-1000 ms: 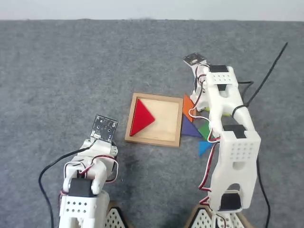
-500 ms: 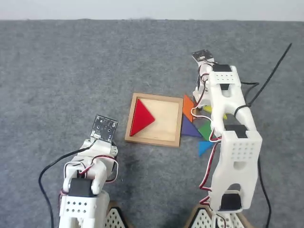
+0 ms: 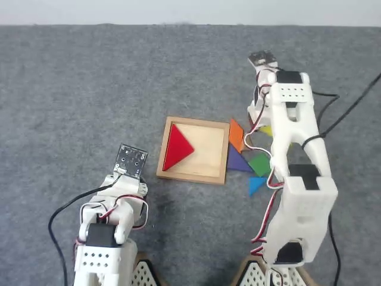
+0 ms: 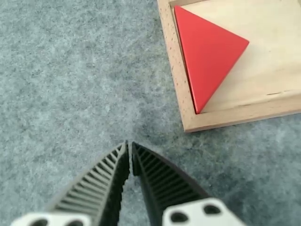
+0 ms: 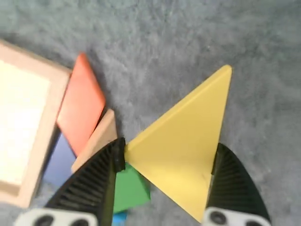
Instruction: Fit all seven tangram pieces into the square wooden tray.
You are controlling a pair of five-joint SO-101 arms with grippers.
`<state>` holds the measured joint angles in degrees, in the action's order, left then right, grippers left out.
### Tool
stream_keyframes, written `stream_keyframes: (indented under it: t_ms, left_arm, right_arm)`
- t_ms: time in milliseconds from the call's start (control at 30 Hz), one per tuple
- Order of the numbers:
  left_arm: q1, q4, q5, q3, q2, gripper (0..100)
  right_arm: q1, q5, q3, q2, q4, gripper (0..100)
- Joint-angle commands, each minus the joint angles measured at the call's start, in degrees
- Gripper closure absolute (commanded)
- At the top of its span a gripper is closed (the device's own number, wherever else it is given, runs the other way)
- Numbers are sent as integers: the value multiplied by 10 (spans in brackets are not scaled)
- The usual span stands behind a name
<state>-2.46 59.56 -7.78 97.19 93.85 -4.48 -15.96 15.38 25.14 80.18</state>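
Note:
The square wooden tray lies mid-table with a red triangle against one side. Beside the tray's other side sit an orange parallelogram, a purple triangle, a green piece and a blue piece. In the right wrist view my right gripper is shut on a yellow triangle, one finger at its corner, the other on its edge. A tan piece lies by the orange parallelogram. My left gripper is shut over carpet near the tray's corner.
Grey carpet covers the table. The left arm stands at the near left, the right arm runs along the right of the loose pieces. Open carpet lies beyond the tray and to its left.
The right arm has shifted to the right and slightly farther back, uncovering more of the orange parallelogram and green piece. The left arm has not moved.

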Motion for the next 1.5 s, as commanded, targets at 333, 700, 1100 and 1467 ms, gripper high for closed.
stream_keyframes:
  t_ms: [333, 700, 1100, 1467]
  left_arm:
    - [-2, 3, 4, -4, 7, 987]
    - [-2, 3, 4, -4, 7, 987]
    - [-2, 3, 4, -4, 7, 987]
    - [-2, 3, 4, -4, 7, 987]
  right_arm:
    - [-211, -119, -318, -338, -107, 844]
    - [-293, -154, -262, -196, -187, 842]
    - [-310, -228, -52, 5, -154, 842]
    - [-307, -316, -21, 13, -125, 841]
